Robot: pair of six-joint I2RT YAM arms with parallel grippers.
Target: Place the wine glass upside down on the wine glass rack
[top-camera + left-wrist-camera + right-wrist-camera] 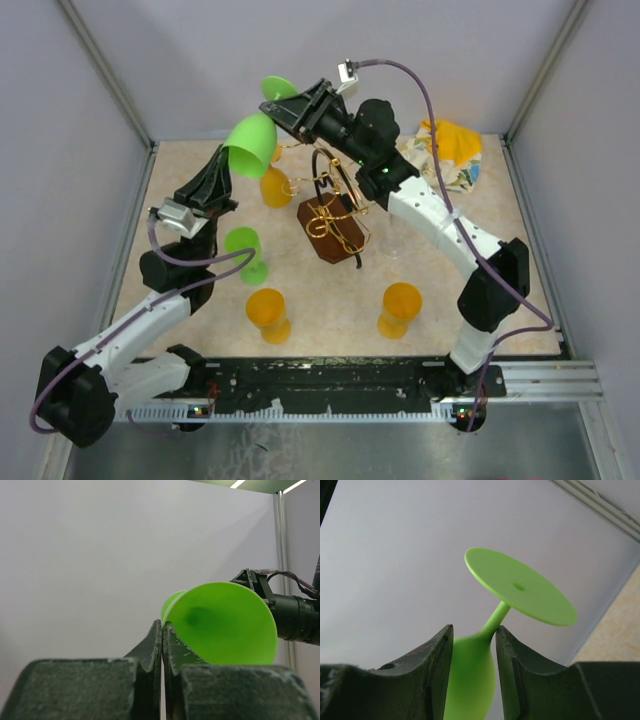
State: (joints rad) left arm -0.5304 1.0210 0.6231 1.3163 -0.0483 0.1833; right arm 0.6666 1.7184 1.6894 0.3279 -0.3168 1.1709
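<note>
Transfer in mid-air of the wine glass (250, 145), seen from above at about eleven o'clock of the wine glass rack (330, 215) and raised well clear of the table (440, 290). The glass is green and lies tilted, its mouth turned toward seven o'clock and its flat foot toward one o'clock. The left gripper (224, 165) meets the rim from seven o'clock with its fingers pressed together; in its wrist view the thin wall of the bowl appears to be pinched between them. The right gripper (272, 108) reaches in from three o'clock, and its wrist view shows the jaws on either side of the bowl's narrow end, just below the stem, seemingly touching it; whether they grip firmly cannot be told. The step in hand is judged to be a handover from left to right, the rack not yet approached. The next move calls for a secure hold at the neck, release of the rim by the left fingers, then a turn to bring the foot uppermost and a slide of the stem into a free wire arm. A second green glass (245, 255) at eight o'clock of the rack and the orange glasses (268, 315) around it need avoiding
</note>
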